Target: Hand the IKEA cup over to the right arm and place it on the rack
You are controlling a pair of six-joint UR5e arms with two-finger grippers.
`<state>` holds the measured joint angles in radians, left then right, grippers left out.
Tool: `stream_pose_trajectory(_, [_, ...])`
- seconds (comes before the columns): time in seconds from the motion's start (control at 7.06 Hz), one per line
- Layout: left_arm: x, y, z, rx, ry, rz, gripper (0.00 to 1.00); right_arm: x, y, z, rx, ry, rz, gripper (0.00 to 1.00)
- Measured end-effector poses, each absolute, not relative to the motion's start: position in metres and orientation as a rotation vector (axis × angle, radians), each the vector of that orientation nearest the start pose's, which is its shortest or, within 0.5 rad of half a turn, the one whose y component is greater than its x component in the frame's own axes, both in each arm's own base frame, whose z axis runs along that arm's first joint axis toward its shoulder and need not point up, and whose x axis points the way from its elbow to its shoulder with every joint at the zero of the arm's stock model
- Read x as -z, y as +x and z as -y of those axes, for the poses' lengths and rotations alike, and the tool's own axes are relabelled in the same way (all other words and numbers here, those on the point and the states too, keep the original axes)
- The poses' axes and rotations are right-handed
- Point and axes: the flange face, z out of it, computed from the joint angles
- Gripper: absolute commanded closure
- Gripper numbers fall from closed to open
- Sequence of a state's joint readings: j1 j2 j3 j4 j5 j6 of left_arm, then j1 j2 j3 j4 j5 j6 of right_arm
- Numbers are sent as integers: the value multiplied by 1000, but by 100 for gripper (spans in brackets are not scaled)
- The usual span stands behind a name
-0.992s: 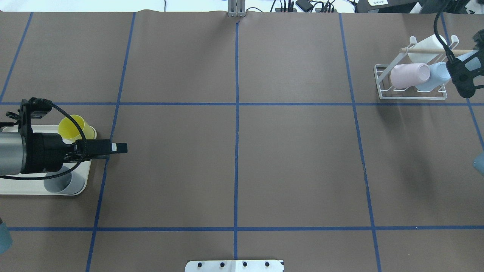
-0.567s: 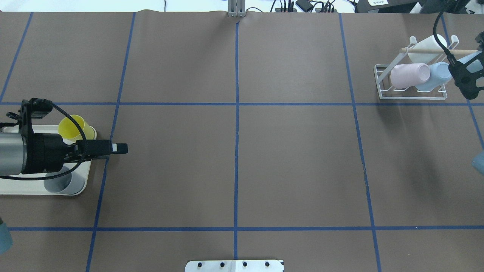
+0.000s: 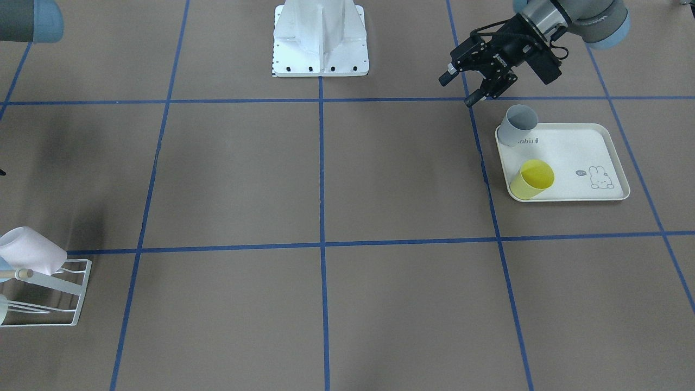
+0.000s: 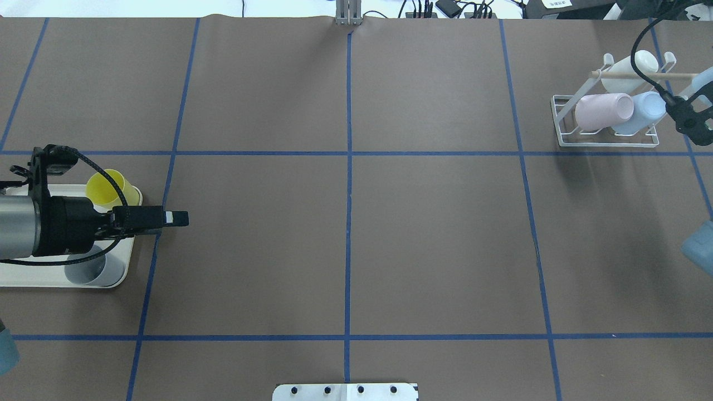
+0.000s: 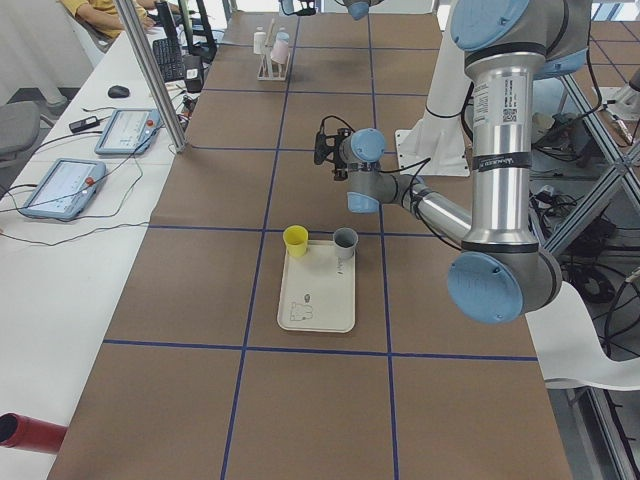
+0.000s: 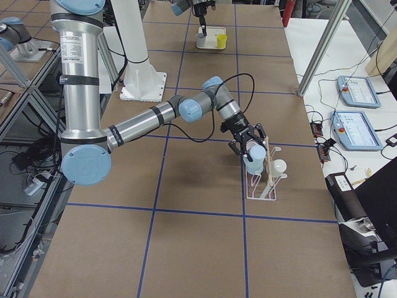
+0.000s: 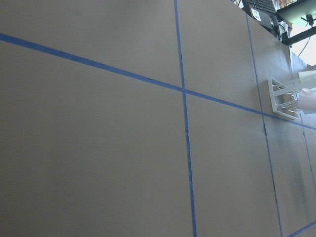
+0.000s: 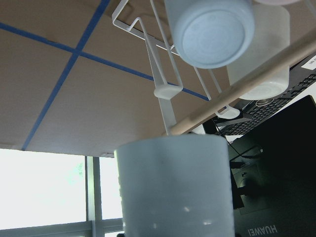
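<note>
My right gripper [image 6: 250, 144] hangs over the near end of the white wire rack [image 4: 562, 136], shut on a pale IKEA cup [image 8: 173, 187]. That cup fills the bottom of the right wrist view and hides the fingers there. Past it stands the rack's wooden rod [image 8: 237, 94]. The rack holds a pink cup [image 4: 601, 110], a light blue cup [image 4: 640, 114] and a white cup [image 4: 624, 75]. My left gripper [image 3: 459, 91] stands open and empty above the table, beside the tray [image 3: 570, 157].
The cream rabbit-print tray [image 4: 33, 278] at the table's left end carries a yellow cup [image 3: 535, 178] and a grey cup [image 3: 518, 124]. Blue tape lines grid the brown table. The white robot base [image 3: 320, 38] sits at the table's near edge.
My right gripper has drifted towards the view's right edge, away from the rack's front, still with the cup. The left arm has not moved.
</note>
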<state>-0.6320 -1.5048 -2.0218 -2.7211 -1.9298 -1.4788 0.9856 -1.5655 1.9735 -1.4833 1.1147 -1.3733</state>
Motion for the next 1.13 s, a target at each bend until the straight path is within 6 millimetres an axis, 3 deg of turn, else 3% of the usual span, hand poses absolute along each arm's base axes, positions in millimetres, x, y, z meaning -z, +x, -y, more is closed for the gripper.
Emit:
stream_pose_trajectory(0.57, [-342, 293, 335, 150, 267, -1517, 0, -493, -149, 510, 1787, 233, -765, 100])
stream_pose_trajectory(1.13, [-342, 294, 335, 151, 268, -1517, 0, -510, -169, 513, 1795, 199, -808, 100])
